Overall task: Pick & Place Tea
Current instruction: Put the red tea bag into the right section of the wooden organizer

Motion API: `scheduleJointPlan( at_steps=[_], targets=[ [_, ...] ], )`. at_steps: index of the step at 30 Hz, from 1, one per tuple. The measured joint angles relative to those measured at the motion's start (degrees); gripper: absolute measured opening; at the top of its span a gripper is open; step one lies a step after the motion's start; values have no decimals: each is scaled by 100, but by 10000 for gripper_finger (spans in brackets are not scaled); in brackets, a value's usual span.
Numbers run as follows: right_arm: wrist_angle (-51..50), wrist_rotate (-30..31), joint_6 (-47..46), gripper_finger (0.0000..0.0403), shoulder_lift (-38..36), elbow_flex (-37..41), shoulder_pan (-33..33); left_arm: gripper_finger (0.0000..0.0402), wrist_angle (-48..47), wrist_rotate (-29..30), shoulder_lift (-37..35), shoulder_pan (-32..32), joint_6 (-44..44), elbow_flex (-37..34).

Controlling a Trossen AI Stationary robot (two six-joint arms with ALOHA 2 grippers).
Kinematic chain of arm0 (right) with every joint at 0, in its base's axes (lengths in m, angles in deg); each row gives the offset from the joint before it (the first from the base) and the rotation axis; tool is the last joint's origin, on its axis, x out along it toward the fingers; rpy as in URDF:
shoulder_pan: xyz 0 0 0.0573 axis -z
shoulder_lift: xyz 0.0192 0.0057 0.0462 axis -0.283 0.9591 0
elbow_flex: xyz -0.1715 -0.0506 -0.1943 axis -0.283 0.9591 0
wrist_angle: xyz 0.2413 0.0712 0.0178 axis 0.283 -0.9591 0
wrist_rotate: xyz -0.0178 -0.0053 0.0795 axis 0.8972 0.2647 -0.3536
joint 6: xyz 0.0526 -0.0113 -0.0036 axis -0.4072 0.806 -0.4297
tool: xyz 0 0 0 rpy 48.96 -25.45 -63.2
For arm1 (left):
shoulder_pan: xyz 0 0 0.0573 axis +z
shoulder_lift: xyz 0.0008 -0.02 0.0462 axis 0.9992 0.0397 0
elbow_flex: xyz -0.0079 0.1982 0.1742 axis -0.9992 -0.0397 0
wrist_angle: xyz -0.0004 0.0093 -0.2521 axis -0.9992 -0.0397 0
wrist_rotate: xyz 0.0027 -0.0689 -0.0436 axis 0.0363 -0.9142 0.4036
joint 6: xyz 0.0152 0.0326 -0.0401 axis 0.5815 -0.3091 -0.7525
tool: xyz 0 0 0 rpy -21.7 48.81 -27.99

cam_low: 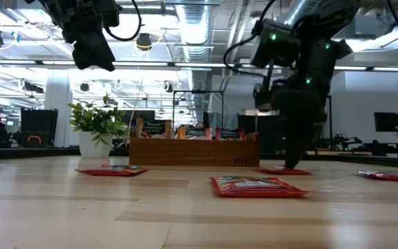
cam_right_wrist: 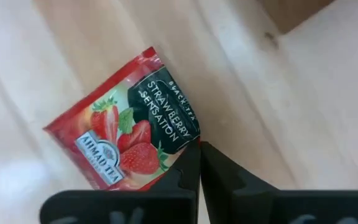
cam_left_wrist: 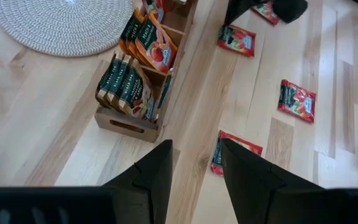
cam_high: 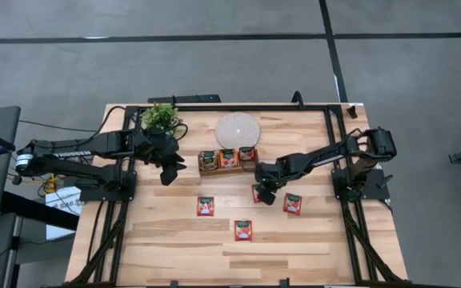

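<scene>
Near edge of table [cam_high: 174,256]: one red sachet [cam_high: 243,230] lies flat and alone, closest to the front; in the low view it is the nearest packet.
Next row back: a second red sachet [cam_high: 206,206] lies left of centre and a third [cam_high: 293,204] to the right, both flat on the wood and well apart from each other.
Right gripper [cam_right_wrist: 199,163]: down at the table just in front of the tray's right end, on the strawberry sachet [cam_right_wrist: 124,146]. Its jaws are pressed together at the packet's edge; the wrist view shows the tips meeting right at the red border, so a corner seems pinched, though how much foil is caught cannot be told.
Step in hand: the grasp on this one sachet, judged as just closed, with the packet seemingly lying on the table.
Next move calls for: a straight lift to test the hold, then a short carry back to the tray. A thin edge grip could slip or let the packet swing.
Wooden tray [cam_high: 208,170]: behind the loose sachets, its three compartments already hold upright packets, some dark green, some red.
Left gripper [cam_left_wrist: 194,180]: waiting raised over the table's left side, beside the tray, jaws apart and holding nothing.
Far side: a round woven mat [cam_high: 238,128] behind the tray, and a small potted plant [cam_high: 160,117] to its left.
</scene>
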State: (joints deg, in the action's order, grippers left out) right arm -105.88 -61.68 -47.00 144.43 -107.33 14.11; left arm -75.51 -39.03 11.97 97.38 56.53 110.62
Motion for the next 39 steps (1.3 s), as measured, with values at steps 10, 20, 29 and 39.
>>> scheduleJointPlan(
  at_steps=[10,20,29,39],
  targets=[
    [-142,-20,-164,0,-983,-29,-205,128,-1,0,0,0,-1,0],
    [-950,723,555,0,-1170,-1307,-322,128,1,0,-2,0,-1,0],
    [-1358,2034,1872,0,-486,-2173,294,128,6,0,0,0,-27,0],
    [-949,2324,2450,0,218,-2168,623,128,5,0,0,0,-25,0]
  ],
)
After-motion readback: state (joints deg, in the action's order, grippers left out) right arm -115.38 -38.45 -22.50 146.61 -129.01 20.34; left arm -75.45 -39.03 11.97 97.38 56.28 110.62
